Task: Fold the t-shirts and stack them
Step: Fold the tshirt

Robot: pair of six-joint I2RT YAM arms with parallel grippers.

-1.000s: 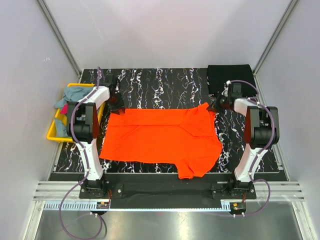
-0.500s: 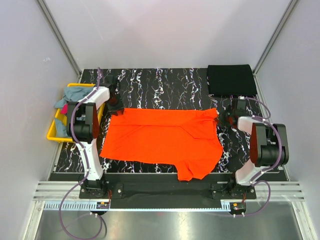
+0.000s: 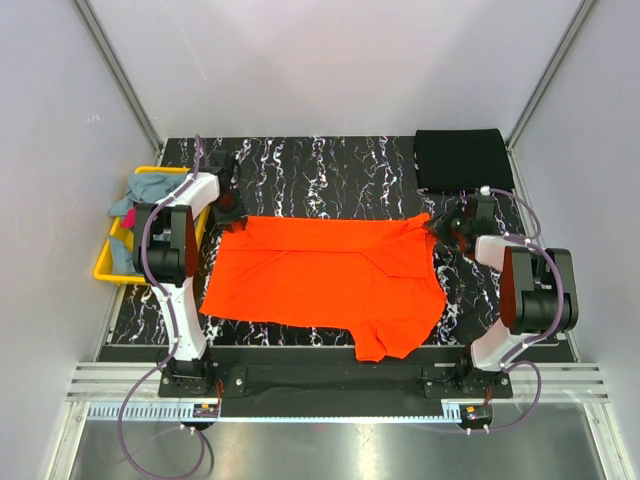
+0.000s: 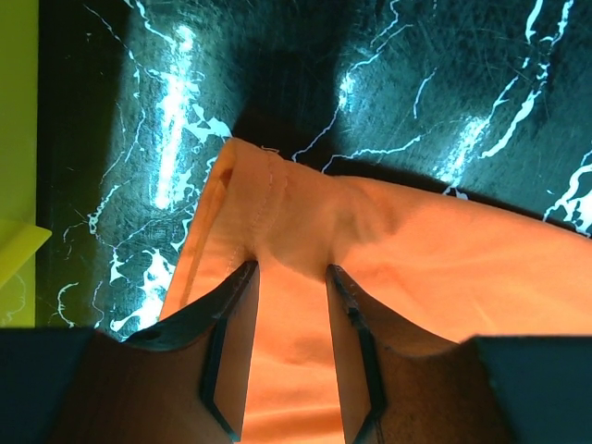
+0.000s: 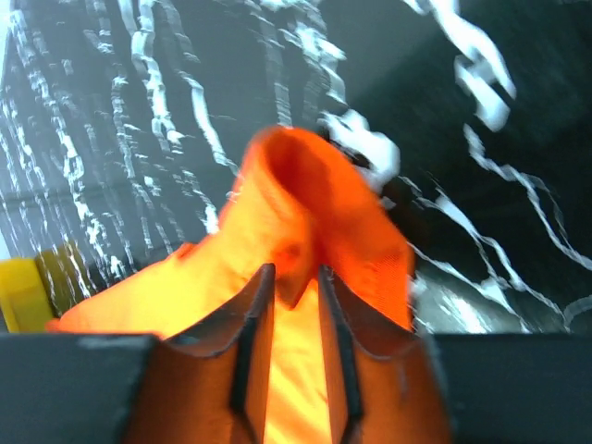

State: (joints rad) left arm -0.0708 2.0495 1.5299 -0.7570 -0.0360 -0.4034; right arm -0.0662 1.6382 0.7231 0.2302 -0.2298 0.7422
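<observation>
Right claw [image 5: 294, 271] shifted slightly, at orange t-shirt's [image 3: 320, 280] far right corner.

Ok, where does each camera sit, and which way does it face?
Top external: high behind the arm bases, looking down on the table; both arms show whole, flanking the orange t-shirt.
Left wrist: on the left arm, looking down past the left pincer at a shirt corner.
Right wrist: on the right arm, looking past the right pincer at a bunched shirt edge.
Shared: all three show the orange t-shirt on the table.
</observation>
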